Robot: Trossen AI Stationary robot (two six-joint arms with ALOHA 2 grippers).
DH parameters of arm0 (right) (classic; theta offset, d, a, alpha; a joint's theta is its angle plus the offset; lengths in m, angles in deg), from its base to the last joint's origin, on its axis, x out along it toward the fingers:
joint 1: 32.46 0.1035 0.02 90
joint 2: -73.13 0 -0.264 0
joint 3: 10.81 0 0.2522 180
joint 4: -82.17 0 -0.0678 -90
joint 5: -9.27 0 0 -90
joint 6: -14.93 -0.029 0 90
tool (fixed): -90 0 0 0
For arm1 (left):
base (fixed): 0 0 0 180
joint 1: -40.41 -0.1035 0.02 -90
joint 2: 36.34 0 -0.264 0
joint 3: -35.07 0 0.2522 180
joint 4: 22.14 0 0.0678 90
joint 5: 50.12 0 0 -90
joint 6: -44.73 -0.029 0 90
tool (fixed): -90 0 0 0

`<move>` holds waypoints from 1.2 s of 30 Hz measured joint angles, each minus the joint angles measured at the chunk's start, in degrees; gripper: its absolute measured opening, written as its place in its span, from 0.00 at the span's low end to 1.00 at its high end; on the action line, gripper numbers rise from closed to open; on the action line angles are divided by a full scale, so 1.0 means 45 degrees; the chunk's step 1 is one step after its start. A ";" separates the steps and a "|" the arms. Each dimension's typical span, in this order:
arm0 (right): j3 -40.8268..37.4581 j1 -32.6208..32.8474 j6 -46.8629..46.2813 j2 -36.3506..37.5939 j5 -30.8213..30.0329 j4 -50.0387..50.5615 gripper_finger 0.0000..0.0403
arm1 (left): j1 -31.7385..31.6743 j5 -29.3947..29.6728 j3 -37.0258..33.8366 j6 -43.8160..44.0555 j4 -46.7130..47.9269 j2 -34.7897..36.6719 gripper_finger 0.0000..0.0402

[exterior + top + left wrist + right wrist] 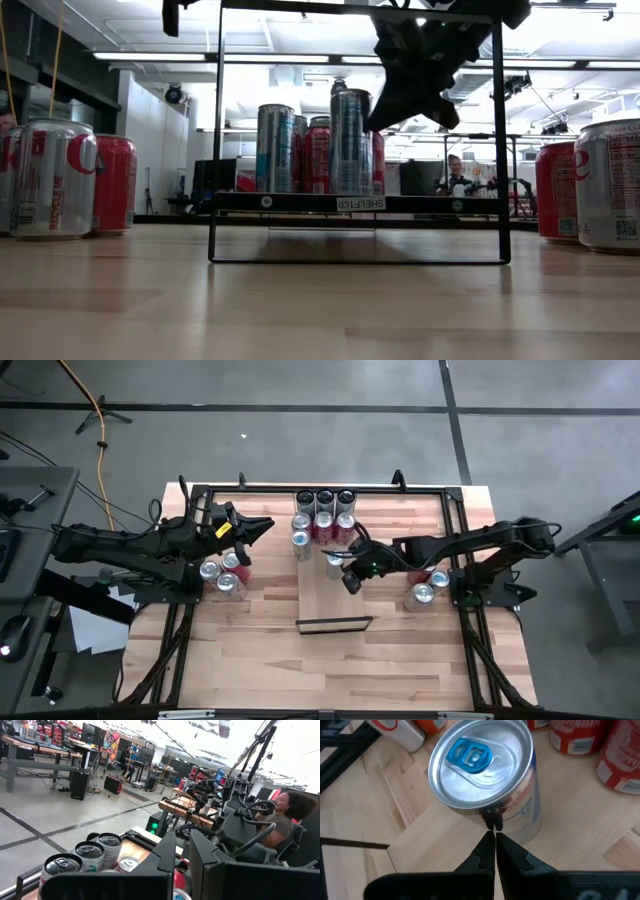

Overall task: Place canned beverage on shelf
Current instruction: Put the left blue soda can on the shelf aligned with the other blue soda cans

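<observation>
The shelf (pixel 333 600) is a pale board in the table's middle, with a black lip (pixel 334 625) at its near end. Several cans (pixel 325 515) stand on its far end. Nearer stands a silver can with a blue tab (pixel 485 775), upright on its base on the board (pixel 334 565). My right gripper (pixel 494 829) is shut and slants down from the right, its tips at this can's side just under the rim. My left gripper (pixel 262 525) is shut and raised over the far left of the table, touching nothing. My right gripper's shut fingertips (pixel 493 822) stand at the silver can's upper wall (pixel 507 812), just below the rim on the side nearest the gripper. They slant down from the table's right. I cannot tell whether they touch it. The can stands upright on the shelf.
Red and silver cans stand in a group at the left (pixel 222 572) and another at the right (pixel 428 588). A black frame (pixel 200 490) runs round the table. A person (pixel 287 815) sits beyond the table.
</observation>
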 joint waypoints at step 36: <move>0.0000 -0.1243 0.0571 -0.1524 -0.0134 -0.3995 0.00 | -0.0003 0.0287 0.0000 -0.0005 -0.0010 -0.0002 0.01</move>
